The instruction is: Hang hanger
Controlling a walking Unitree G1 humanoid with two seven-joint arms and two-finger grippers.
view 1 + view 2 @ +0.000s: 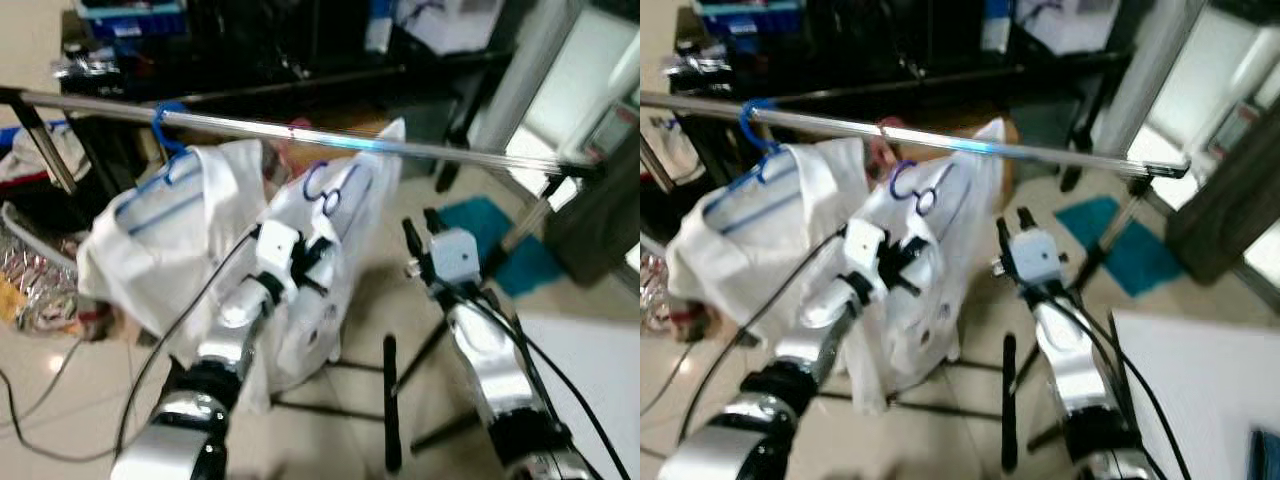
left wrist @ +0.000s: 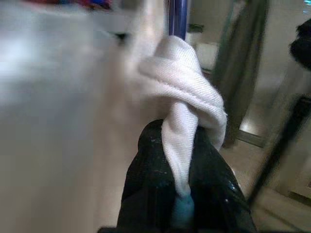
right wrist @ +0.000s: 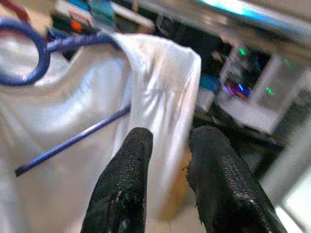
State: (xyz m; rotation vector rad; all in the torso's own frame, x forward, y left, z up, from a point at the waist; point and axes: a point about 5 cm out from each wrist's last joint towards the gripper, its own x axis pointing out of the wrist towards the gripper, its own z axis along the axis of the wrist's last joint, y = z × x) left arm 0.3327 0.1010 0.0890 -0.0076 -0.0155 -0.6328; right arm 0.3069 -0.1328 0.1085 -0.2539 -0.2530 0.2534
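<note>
Blue hanger (image 1: 925, 195) with white shirt (image 1: 930, 290) clamped in left gripper (image 2: 181, 194), just under rail (image 1: 970, 140); right gripper (image 3: 167, 184) parted beside it.

Open stretch of rail (image 1: 1070, 153) toward robot's right, hung shirt (image 1: 750, 240) crowding left, rack legs (image 1: 1008, 400) below

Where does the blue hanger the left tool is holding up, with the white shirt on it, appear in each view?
Left eye view: held blue hanger hook just below the silver rail, centre.
Right eye view: hook left of centre, under the rail.
Left wrist view: blue end between the left tool fingers, wrapped in white shirt.
Right wrist view: ring near a corner.
Shared landmark: the rail.
</note>
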